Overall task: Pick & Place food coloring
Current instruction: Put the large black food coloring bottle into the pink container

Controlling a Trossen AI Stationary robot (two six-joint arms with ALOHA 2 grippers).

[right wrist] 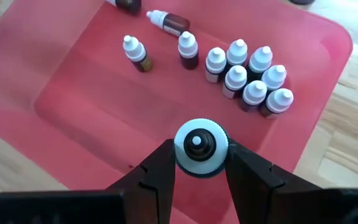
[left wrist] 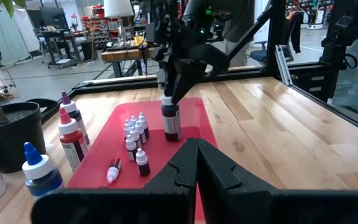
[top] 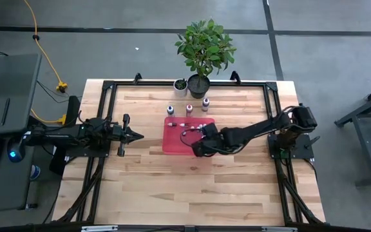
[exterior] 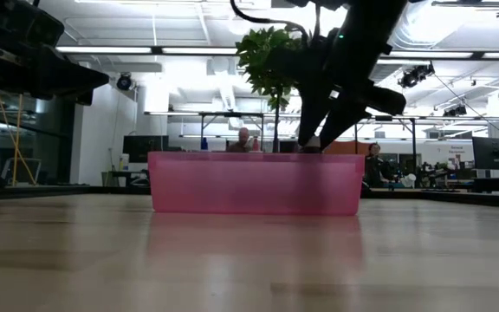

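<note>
your right end effector [right wrist: 196, 163] pinches a bottle [left wrist: 171, 119] by its cap over the red tray [left wrist: 199, 118]; releasing high tips it into the upright cluster [right wrist: 247, 76].

A larger dark food coloring bottle [left wrist: 171, 121] with a white cap stands upright in the red tray [right wrist: 79, 87], pinched at its cap. Beside it, tiny white-capped bottles [right wrist: 247, 74] cluster upright; two small bottles lie on their sides.

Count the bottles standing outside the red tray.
3, in a row between the tray and the plant pots: left bottle, middle bottle, right bottle. None looks hidden. The right gripper holds a fourth bottle inside the tray.
</note>
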